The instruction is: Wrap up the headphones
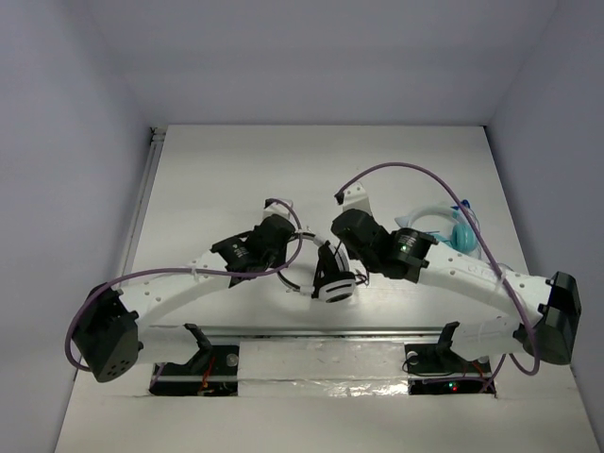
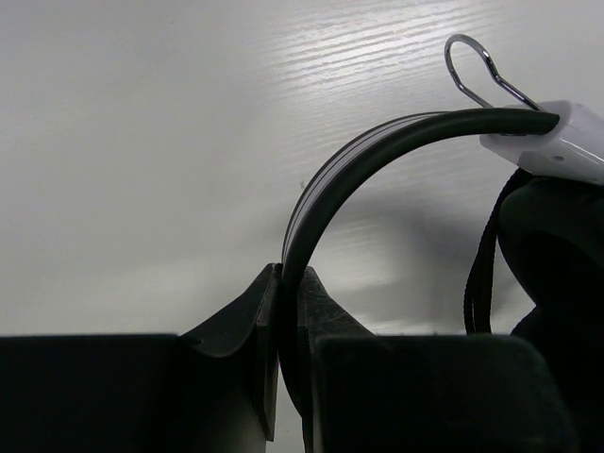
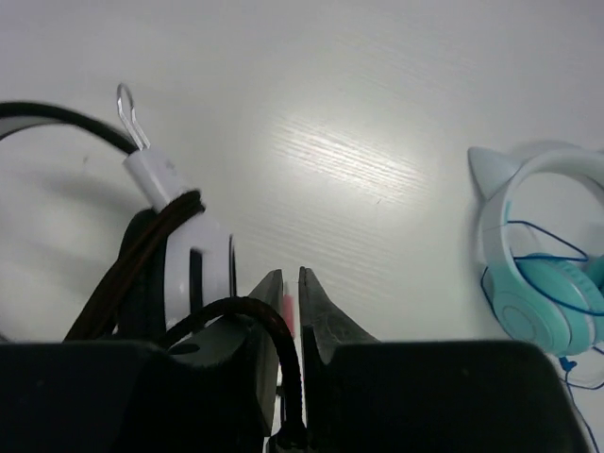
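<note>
White tabletop (image 1: 236,170), grey walls: wrap partly done.
Headphones (image 1: 332,283) sit mid-table between the arms. The left gripper (image 2: 288,283) has its jaws pinching the headband (image 2: 377,142), and the right gripper (image 3: 291,283) has its jaws pressed on the cable (image 3: 274,326). Several turns already circle the earcup (image 3: 203,269); judged remaining: the last loop and the loose end.

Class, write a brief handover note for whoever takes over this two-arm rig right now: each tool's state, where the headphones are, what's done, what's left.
Left tool: shut on the thin black headband of the black-and-white over-ear headphones.
Right tool: shut on the thin black cable.
Done: several cable turns lie around the white-rimmed earcup.
Left: wind the loose cable, secure its end, release.
Teal cat-ear headphones lie apart on the right; leave them.
</note>
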`<state>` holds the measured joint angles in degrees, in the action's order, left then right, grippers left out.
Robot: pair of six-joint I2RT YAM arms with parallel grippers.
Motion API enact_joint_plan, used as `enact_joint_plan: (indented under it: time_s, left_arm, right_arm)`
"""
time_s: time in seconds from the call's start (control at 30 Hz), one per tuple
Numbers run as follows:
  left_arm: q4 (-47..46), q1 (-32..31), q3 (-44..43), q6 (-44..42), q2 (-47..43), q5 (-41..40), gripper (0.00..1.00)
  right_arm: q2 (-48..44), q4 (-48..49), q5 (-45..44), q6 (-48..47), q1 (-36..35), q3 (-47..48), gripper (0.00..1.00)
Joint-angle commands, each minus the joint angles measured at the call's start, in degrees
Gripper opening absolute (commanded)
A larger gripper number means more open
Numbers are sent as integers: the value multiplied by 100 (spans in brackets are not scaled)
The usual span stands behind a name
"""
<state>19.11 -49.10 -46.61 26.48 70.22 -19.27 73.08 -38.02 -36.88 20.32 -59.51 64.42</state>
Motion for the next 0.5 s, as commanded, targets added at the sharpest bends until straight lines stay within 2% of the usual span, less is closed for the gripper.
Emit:
enact_joint_plan:
  time_s: [0.0,0.23,0.47]
  left_arm:
    - [-56,-21,-305,-415,-148,624,0]
    - [-118,-21,-436,-679,-438,899,0]
    - [-84,32,-726,-697,-825,1232,0]
  right_arm:
    - [109,618,-574,-142,281,343,19]
    - [628,1015,-601,-63,720,369,23]
    - [602,1956,602,-98,1081,-219,24]
